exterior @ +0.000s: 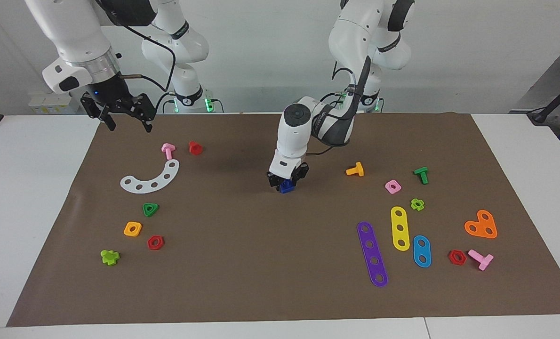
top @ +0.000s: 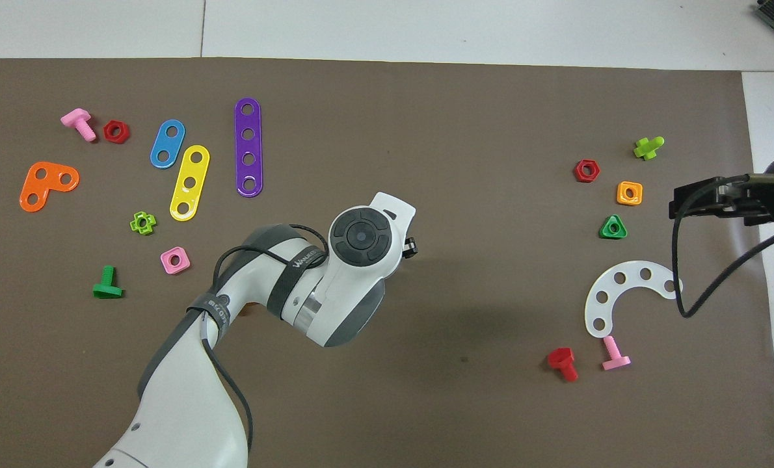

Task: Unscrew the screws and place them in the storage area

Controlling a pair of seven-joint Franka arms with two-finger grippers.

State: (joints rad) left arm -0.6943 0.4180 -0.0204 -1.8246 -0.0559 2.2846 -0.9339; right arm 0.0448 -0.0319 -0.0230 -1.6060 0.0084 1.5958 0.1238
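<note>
Blue plastic screw (exterior: 286,187) sits mid-mat on the brown paper mat (exterior: 270,263), left hand (exterior: 287,181) down around it, grip unclear. Right hand (exterior: 126,124) waits with fingers spread above the mat's edge, near the white curved strip (exterior: 151,179). Orange T-shaped screw (exterior: 356,170) lies nearby.

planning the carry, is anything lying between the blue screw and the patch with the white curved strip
Nothing visible does. The left pincer is down around the blue screw mid-mat, and the brown mat is bare from there to the white curved strip.
</note>
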